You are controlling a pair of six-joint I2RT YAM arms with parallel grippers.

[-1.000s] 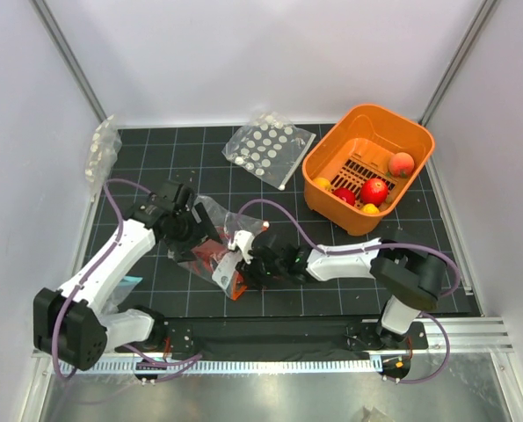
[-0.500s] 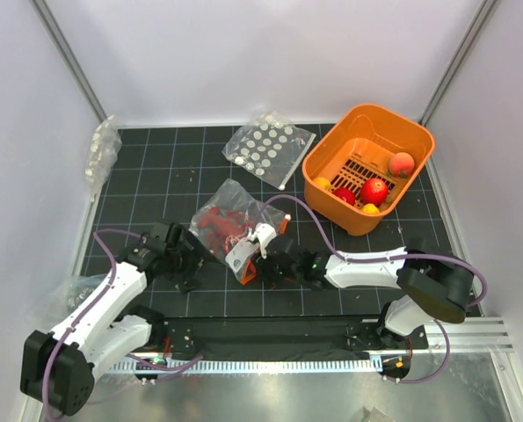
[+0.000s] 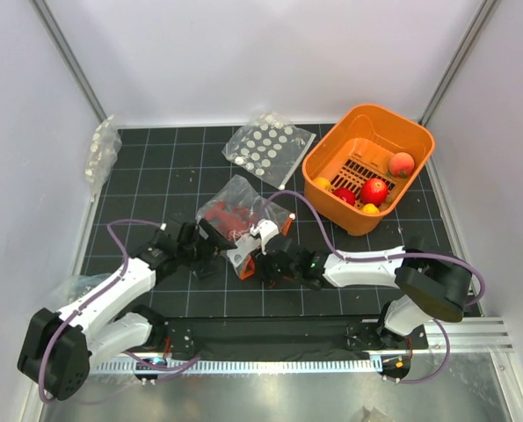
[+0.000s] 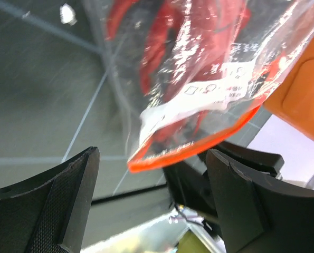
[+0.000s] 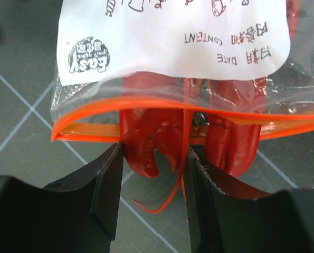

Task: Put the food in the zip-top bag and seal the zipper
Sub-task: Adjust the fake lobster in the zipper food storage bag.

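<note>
The zip-top bag (image 3: 236, 204) lies mid-bench (image 3: 156, 176); I judge it light, limp and slippery. The soft food (image 5: 151, 142) pokes out past the unsealed zipper (image 5: 93, 108). My right gripper (image 5: 152, 152) clamps that protruding lobe. My left gripper (image 4: 152, 155) gapes astride the bag's corner. I would pinch the stiffer zipper strip.

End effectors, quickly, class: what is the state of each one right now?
Left end effector: open, holding nothing.
Right end effector: closed on the red toy food sticking out of the zip-top bag.
</note>
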